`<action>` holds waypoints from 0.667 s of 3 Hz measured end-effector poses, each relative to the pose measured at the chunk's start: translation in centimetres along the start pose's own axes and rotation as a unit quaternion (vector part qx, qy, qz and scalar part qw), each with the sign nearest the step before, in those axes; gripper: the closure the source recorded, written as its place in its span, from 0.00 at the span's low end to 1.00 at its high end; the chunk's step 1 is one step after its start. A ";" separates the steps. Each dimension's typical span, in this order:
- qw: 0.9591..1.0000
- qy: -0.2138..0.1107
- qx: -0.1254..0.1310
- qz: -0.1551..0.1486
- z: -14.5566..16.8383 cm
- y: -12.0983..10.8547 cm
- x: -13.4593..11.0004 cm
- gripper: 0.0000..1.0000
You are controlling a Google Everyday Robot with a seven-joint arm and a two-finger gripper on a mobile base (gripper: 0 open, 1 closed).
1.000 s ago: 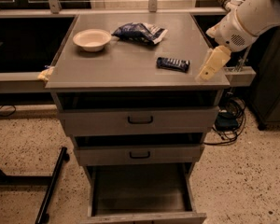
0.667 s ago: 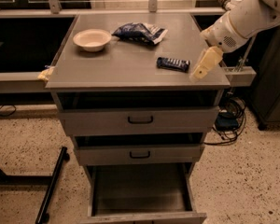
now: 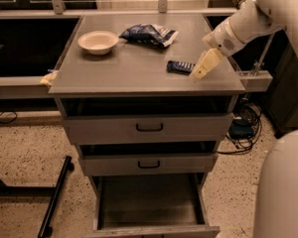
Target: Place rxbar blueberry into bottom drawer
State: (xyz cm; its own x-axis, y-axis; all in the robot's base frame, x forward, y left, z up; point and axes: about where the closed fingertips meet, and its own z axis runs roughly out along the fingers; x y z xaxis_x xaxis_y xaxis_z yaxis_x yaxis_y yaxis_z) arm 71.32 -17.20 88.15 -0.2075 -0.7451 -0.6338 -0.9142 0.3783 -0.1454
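The rxbar blueberry, a small flat dark navy bar, lies on the grey cabinet top near its right side. My gripper hangs from the white arm at the upper right, just right of the bar and partly over its right end, low over the top. The bottom drawer is pulled out below, its plain grey floor bare.
A white bowl and a larger blue-and-white snack bag sit at the back of the cabinet top. Two shallower drawers with black handles are above the bottom one. A black stand leg lies on the floor at left.
My gripper has moved left and slightly down toward the bar's right end. The bar, bowl and bag have not moved.
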 end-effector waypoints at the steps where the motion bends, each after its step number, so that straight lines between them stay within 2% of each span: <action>1: 1.000 -0.019 -0.009 0.021 2.9 -2.2 -0.5 0.00; 2: 1.000 -0.015 -0.016 0.018 4.1 -2.4 -0.3 0.00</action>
State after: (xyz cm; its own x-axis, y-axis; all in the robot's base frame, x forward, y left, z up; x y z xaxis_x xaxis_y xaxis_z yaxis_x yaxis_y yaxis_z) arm 74.94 -15.68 85.57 -0.2304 -0.7146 -0.6605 -0.9171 0.3865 -0.0982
